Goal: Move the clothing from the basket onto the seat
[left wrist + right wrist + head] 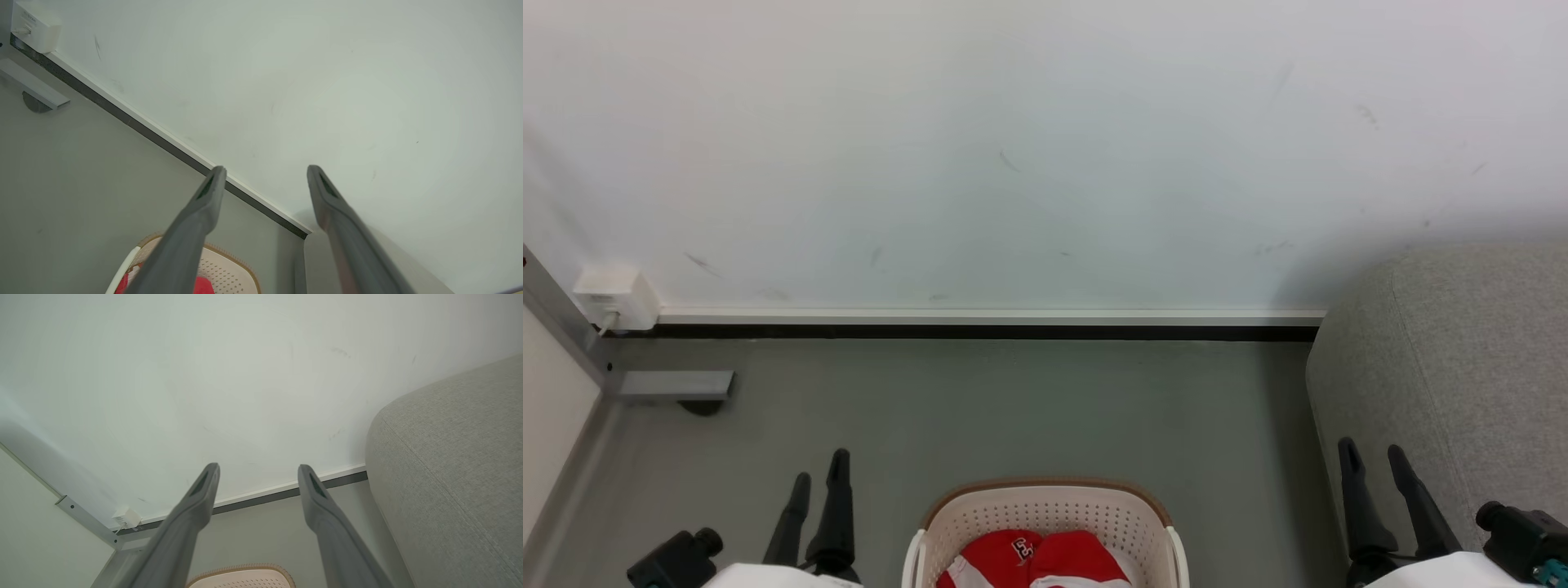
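The clothing [1033, 559] lies bunched inside the basket [1054, 514], bright red with white panels and a small dark-and-white logo facing up. The head view's bottom edge cuts it off, so how much of it there is remains hard to say. The basket is cream-white perforated plastic with white side handles and a brown rim, upright on the grey floor [1013, 408]. The seat [1462, 367], light grey, coarse-woven and round-cornered, stands to its right, apart from it.
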You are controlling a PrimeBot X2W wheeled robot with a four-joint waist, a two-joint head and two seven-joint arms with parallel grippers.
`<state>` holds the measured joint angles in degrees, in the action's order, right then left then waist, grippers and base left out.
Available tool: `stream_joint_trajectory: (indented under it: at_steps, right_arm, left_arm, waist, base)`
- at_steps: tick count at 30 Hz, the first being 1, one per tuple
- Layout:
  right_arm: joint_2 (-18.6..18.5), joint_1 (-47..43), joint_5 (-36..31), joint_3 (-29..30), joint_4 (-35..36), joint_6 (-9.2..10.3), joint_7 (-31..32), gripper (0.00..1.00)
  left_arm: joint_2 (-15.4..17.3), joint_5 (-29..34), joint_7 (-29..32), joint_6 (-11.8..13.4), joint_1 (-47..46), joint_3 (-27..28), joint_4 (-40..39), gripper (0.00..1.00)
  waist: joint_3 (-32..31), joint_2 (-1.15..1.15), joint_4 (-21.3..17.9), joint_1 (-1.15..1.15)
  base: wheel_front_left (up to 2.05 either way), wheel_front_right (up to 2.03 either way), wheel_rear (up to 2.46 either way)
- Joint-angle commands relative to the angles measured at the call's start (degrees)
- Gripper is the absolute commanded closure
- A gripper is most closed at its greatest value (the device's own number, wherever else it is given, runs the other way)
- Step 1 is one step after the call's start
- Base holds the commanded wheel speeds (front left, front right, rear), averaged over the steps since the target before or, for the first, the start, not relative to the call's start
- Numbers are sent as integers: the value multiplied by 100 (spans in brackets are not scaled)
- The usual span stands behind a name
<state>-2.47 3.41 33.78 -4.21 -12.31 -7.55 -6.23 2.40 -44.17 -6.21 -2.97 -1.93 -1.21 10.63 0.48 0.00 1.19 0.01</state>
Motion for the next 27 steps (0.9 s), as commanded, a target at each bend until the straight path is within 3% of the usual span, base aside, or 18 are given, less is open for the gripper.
stream_joint_trajectory:
  at_steps: [1, 27]
  right_arm:
    - [-56, 28, -232, -36, 42, 6, -75, 0]
    - [-59, -94, -1451, -67, -134, 8, -468, 0]
  left_arm:
    - [43, 243, -81, 9, 4, -3, -96, 0]
    - [55, 1916, -471, 75, 207, 172, -100, 0]
  waist:
    - [5, 0, 4, 0]
    - [8, 0, 21, 0]
  base:
    - [0, 0, 0]
    - [0, 0, 0]
